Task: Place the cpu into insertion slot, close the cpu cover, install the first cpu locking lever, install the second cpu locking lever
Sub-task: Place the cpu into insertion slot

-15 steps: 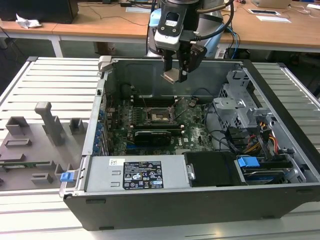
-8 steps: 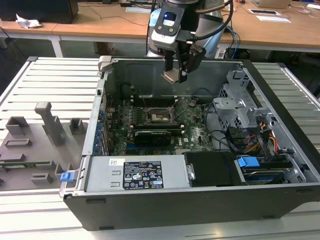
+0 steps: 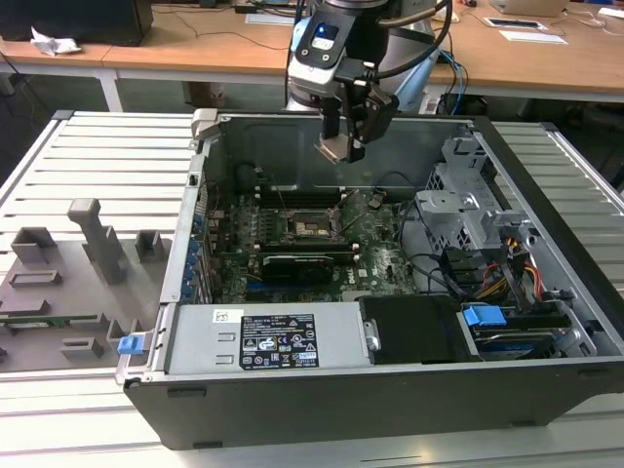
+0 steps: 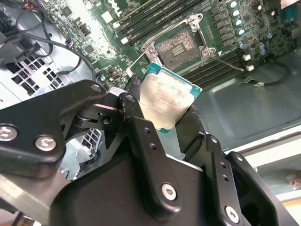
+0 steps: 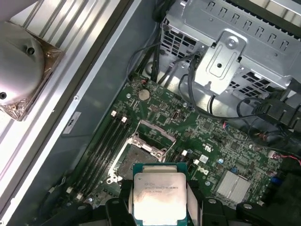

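Silvery cpu (image 5: 159,195) pinched in gripper (image 4: 163,103) jaws, seemingly above the insertion slot (image 4: 181,47).

claw (image 3: 343,146) grips the cpu (image 3: 330,148), raised well apart from the insertion slot (image 3: 310,226).

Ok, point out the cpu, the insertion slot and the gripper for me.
cpu (image 4: 167,101), second wrist view, middle of its silvery metal top.
insertion slot (image 4: 180,48), second wrist view, on its contact field.
gripper (image 3: 341,148), exterior view, between its fingertips, shut on the cpu.
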### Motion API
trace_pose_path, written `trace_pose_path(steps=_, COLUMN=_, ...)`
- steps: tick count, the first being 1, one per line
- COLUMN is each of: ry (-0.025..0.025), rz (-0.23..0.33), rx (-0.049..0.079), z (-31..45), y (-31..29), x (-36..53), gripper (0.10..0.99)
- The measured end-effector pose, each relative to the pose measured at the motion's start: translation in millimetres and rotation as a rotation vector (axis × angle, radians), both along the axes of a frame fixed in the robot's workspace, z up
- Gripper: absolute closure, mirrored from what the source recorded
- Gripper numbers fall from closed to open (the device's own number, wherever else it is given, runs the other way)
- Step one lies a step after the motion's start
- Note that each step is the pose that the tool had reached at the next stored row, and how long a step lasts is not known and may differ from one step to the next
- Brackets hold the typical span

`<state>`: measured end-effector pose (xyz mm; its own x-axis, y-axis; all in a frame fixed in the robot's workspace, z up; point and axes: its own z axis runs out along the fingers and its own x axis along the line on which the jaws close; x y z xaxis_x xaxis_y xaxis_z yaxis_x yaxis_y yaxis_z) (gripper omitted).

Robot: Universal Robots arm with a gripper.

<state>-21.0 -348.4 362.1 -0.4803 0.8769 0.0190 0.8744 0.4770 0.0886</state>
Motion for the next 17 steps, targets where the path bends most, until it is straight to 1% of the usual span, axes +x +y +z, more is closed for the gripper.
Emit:
trace_pose_path(steps=10, ry=0.0000, rz=-0.084, rx=0.000, z=-0.3, y=0.0, x=0.0, gripper=0.545)
trace_pose_path(steps=15, ry=0.0001, rz=-0.144, rx=0.000, z=-0.5, y=0.0, x=0.0, gripper=0.545)
trace_pose_path(steps=17, ry=0.0001, rz=-0.191, rx=0.000, z=-0.8, y=0.0, x=0.0, gripper=0.545)
